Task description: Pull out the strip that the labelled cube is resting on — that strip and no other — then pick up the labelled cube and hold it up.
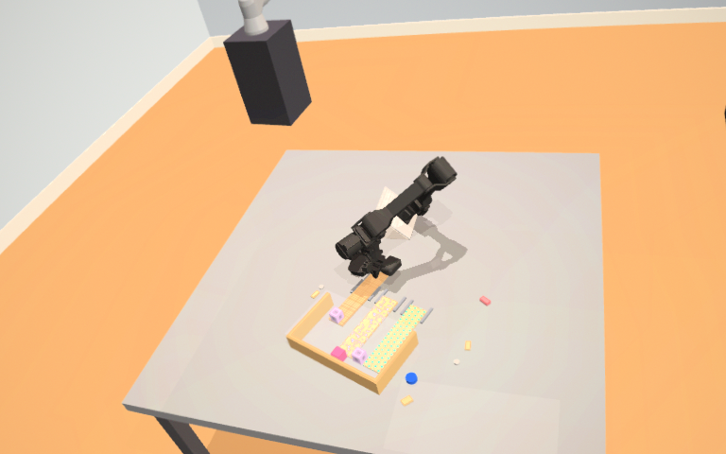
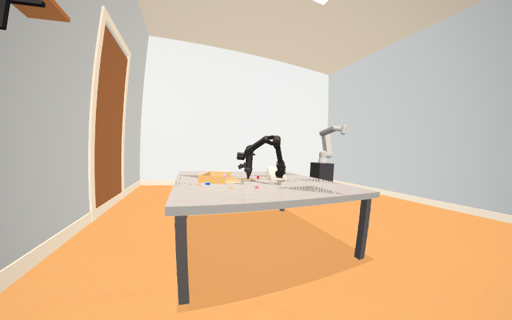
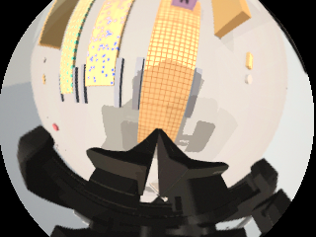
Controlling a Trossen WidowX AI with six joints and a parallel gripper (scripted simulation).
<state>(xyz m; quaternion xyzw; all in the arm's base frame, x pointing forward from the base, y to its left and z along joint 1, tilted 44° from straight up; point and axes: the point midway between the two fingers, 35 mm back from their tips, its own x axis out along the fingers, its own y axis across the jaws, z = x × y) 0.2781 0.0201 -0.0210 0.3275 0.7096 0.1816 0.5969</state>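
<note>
Gripper: clenched, fingertips together over near end of orange grid strip; can't tell if pressing on it. Marked purple cube on strip's far end, inside open-sided tray. Strip partly out, between grey guides.
</note>
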